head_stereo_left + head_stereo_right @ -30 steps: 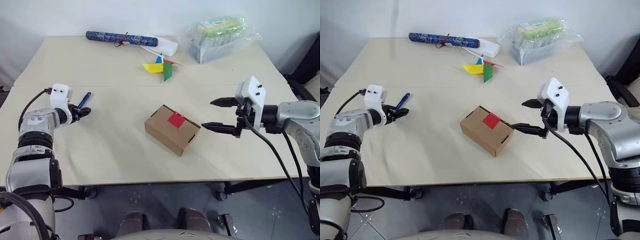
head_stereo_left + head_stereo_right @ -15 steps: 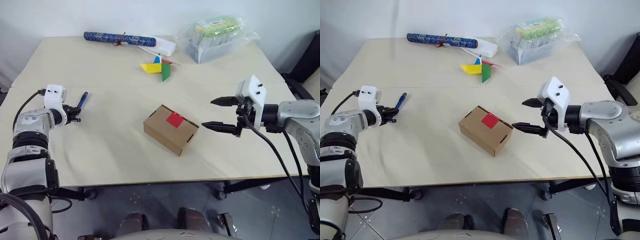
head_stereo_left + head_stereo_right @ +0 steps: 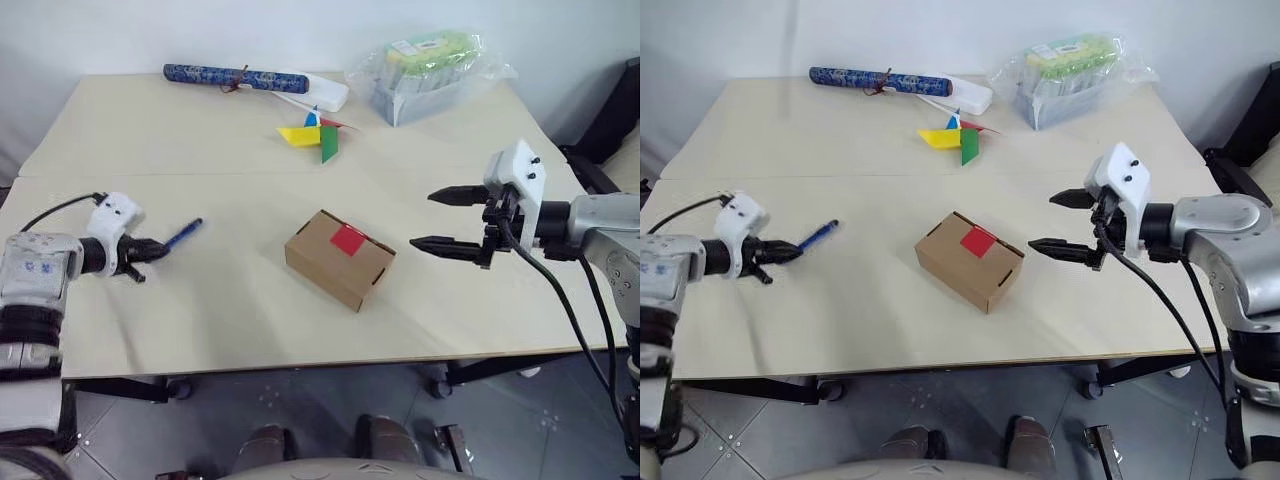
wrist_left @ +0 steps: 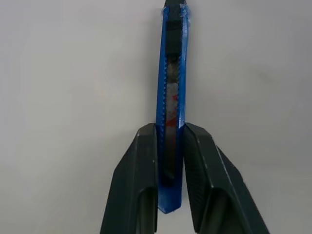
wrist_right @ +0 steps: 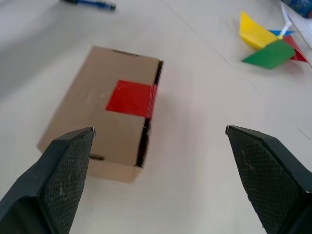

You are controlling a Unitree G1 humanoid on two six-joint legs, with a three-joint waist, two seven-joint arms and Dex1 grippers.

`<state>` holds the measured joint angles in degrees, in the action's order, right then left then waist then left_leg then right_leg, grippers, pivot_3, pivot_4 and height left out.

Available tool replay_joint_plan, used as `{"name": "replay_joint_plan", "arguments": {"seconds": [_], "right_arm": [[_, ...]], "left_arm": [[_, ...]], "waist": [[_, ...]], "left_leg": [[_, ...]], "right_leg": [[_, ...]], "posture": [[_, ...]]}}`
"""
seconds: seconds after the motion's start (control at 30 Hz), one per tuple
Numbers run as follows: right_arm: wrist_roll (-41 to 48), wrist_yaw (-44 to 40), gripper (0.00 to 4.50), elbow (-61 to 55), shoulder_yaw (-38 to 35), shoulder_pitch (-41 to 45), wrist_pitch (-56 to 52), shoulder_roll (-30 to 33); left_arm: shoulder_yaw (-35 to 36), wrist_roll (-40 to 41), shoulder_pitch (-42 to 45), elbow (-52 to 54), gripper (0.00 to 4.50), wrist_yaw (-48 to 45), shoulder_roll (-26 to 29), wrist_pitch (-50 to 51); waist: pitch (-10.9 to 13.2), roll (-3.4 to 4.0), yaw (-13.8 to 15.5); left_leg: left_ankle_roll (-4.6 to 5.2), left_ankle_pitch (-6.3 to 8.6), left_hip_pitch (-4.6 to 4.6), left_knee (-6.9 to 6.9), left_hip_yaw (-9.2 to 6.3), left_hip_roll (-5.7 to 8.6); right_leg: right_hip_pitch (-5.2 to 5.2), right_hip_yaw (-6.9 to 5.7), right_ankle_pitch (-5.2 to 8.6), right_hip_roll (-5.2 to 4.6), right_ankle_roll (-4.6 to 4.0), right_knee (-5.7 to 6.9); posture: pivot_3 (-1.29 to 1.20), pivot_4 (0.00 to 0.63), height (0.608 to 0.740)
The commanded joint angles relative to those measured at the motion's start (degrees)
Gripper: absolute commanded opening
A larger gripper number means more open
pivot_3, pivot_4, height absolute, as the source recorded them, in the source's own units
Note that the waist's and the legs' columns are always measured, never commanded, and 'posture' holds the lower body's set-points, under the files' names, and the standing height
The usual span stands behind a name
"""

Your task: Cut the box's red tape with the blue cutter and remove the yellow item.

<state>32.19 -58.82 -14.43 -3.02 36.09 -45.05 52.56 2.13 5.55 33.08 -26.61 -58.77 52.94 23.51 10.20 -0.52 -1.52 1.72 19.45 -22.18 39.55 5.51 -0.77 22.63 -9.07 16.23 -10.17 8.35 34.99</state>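
Brown cardboard box (image 3: 339, 258) near middle of pale beige table (image 3: 200, 130), flaps closed, lying at an angle. Small bright red square of tape (image 3: 350, 239) stuck on top face, folding over far edge at the flap seam (fold seen clearly in right wrist view). Yellow item not visible.

Slim blue pen-shaped cutter (image 3: 182, 235) clamped between black fingers (image 4: 141, 185) of left gripper (image 3: 146, 250) — fingers closed tight on its rear end, body of cutter sticking out forward past fingertips, pointing toward table centre. Held just above left part of table, well apart from box. Left wrist view: dark slider visible along cutter's spine, tip at far end.

Right gripper (image 3: 438, 219) hovering off box's right side, close but not touching — fingers spread wide, holding nothing, one finger higher and one lower, tips pointing toward box. Right wrist view looks between the two fingers at box and tape.

Far side of table: long dark-blue patterned roll (image 3: 225, 75) with a white flat object (image 3: 322, 91) at its right end; multicoloured paper pinwheel (image 3: 318, 135) just in front; clear plastic-wrapped tray with green contents (image 3: 430, 62) at far right corner.
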Motion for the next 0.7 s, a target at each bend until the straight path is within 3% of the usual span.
{"name": "replay_joint_plan", "arguments": {"seconds": [0.03, 0.17, 0.33, 0.47, 0.7], "right_arm": [[3.9, 0.7, 4.5, -5.3, -1.6, 0.5, -2.1, -1.1], [7.8, 6.7, 4.5, -13.7, 1.2, -0.1, -7.2, -6.6], [10.0, 10.6, 4.5, -21.1, 6.1, 0.4, -11.3, -10.4], [10.6, 13.6, 3.67, -25.4, 12.0, 1.4, -14.6, -12.5], [4.3, 18.0, 1.28, -28.0, 24.7, 2.9, -13.4, -17.1]], "left_arm": [[1.4, 3.9, -4.8, 11.5, 0.41, -5.6, 2.2, -0.8], [4.5, 10.8, -11.2, 25.2, 0.41, -11.3, 3.8, 0.2], [4.4, 12.3, -15.4, 31.5, 0.41, -13.1, 4.9, -0.9], [3.4, 11.8, -18.3, 34.7, 0.4, -13.4, 5.1, -2.3], [0.2, 7.2, -21.4, 37.7, 0.4, -11.9, 5.5, -7.3]], "waist": [[0.0, 0.01, 0.2], [0.0, 0.0, 0.4], [0.1, 0.07, 0.7], [0.1, 0.08, 1.0], [0.1, 0.1, 1.4]], "left_leg": [[0.0, 0.0, -0.04, 0.03, -0.04, 0.01], [0.0, 0.0, -0.07, 0.05, -0.18, -0.11], [0.01, 0.01, -0.09, 0.05, -0.17, -0.04], [0.03, 0.02, -0.1, 0.05, -0.15, 0.02], [0.02, 0.02, -0.11, 0.05, -0.13, 0.04]], "right_leg": [[0.0, -0.02, 0.0, 0.0, 0.0, 0.0], [0.03, -0.01, 0.0, -0.04, 0.0, 0.02], [0.06, 0.0, 0.0, -0.07, -0.01, 0.02], [0.07, 0.0, 0.0, -0.06, -0.01, 0.0], [0.13, 0.01, 0.01, -0.04, -0.03, 0.03]], "posture": [[0.0, 0.15, 0.74], [0.0, 0.15, 0.74], [0.0, 0.15, 0.74], [0.0, 0.15, 0.74], [0.0, 0.15, 0.74]]}}
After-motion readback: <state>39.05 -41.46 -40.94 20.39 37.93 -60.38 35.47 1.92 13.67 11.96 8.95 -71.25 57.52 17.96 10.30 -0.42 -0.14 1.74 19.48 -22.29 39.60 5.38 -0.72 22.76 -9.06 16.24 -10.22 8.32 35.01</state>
